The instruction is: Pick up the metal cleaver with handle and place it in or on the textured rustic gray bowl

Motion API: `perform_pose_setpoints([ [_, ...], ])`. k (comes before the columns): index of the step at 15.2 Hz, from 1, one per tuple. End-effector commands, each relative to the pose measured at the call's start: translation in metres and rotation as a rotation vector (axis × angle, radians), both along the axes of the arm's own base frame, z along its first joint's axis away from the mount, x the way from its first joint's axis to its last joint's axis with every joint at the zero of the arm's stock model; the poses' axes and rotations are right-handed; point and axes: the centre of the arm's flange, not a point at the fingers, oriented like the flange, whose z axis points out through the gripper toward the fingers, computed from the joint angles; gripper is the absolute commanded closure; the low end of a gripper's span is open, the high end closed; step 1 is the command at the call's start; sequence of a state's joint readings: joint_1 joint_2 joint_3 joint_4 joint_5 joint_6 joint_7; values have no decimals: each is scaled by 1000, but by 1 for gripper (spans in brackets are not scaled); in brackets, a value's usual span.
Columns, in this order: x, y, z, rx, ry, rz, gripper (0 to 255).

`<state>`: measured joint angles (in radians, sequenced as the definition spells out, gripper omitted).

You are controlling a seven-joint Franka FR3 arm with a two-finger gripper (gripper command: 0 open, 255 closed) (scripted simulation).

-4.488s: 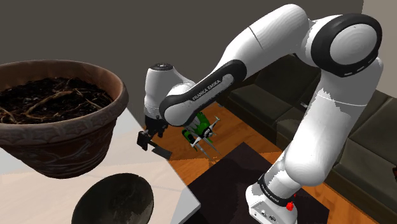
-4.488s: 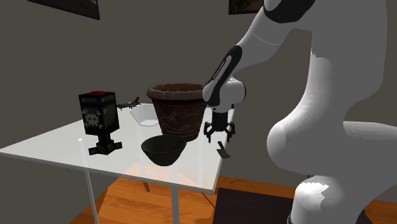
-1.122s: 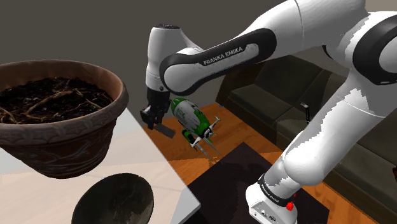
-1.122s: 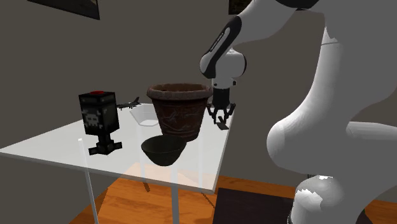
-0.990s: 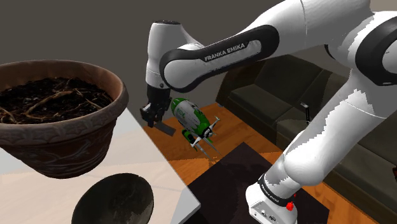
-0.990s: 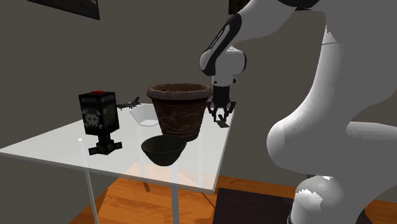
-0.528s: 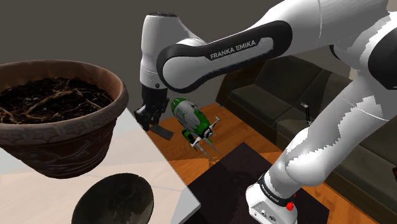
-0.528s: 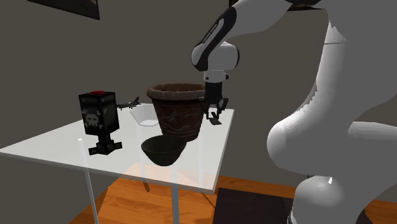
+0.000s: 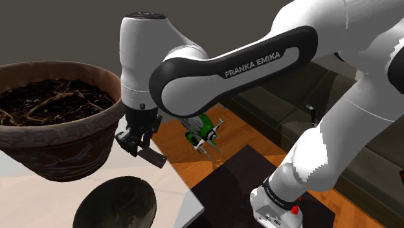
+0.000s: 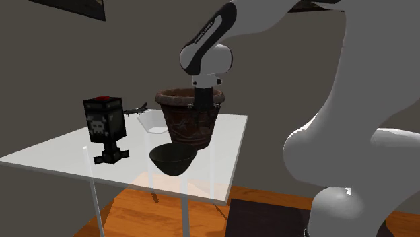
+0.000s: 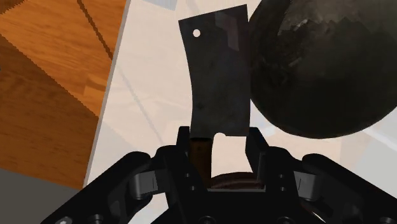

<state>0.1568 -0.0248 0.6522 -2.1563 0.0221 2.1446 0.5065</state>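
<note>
My black gripper (image 9: 134,138) holds a dark cleaver (image 9: 154,157) across the heel of its blade, which hangs just above the white table's edge (image 9: 171,186). In the wrist view the handle lies against the left finger only, and the dark blade (image 11: 216,76), with a small hole near its tip, points away from the gripper (image 11: 219,145). The dark rough bowl (image 11: 318,70) lies on the table right beside the blade. That bowl (image 9: 116,205) is below the gripper in the shoulder view. In the second exterior view the gripper (image 10: 200,108) hangs above the bowl (image 10: 173,159).
A big brown pot of soil (image 9: 55,116) stands close beside the gripper. A black skull cube (image 10: 104,122), a small toy plane (image 10: 138,109) and a pale bowl (image 10: 155,124) share the table. Beyond the table's edge are a green-and-white tool (image 9: 202,129) and a dark sofa (image 9: 362,149).
The arm has swung toward the shoulder view's left and down, carrying the cleaver from beyond the table's edge to over the table, near the pot and bowl. The grip is unchanged.
</note>
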Motion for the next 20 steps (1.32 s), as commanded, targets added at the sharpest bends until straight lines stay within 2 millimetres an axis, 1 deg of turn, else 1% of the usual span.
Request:
perform_pose_setpoints([
  [1,-15,23,3,0,0,-2,255],
  [8,-71,99,6,0,0,-2,255],
  [20,-71,99,-57,0,0,-2,255],
])
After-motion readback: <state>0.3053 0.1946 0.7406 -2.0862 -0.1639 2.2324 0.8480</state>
